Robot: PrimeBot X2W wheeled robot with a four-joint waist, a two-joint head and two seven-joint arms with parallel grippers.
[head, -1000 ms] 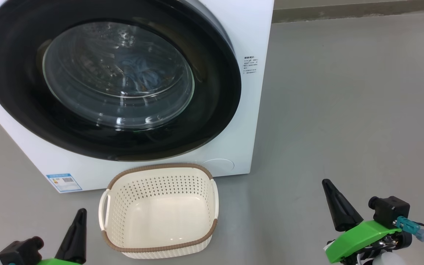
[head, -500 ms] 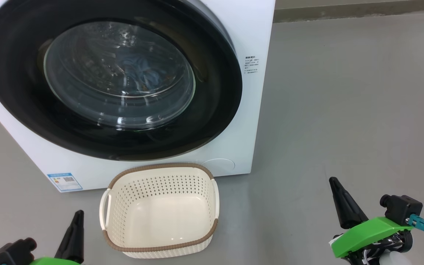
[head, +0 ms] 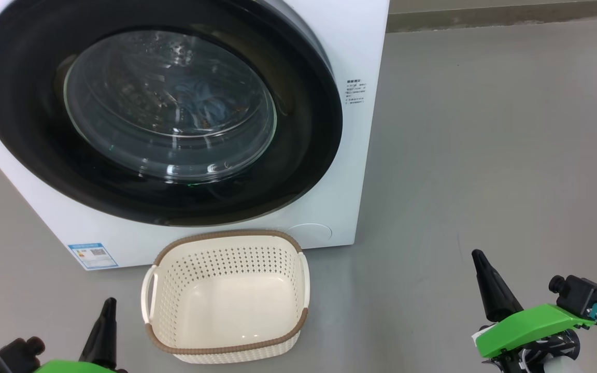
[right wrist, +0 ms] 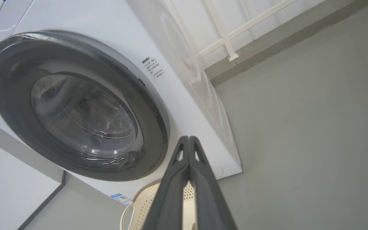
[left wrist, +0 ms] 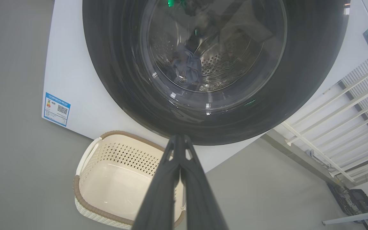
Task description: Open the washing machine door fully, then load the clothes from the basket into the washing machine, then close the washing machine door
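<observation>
Head view: door (head: 303, 145) flush at 11 o'clock, probably latched; clothes (head: 202, 103) behind its glass, basket (head: 226, 235) bare at 6. Pinched together and empty, the left gripper (head: 108, 305) and right gripper (head: 480, 258) should withdraw clear of the basket

Left hand (head: 108, 306) lower than a second ago, right hand (head: 480, 260) farther right.

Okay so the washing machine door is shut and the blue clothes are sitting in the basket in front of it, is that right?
Not quite. The washing machine door is shut, but the basket in front of it is empty; the head view shows the blue clothes inside the drum, behind the door glass.
</observation>
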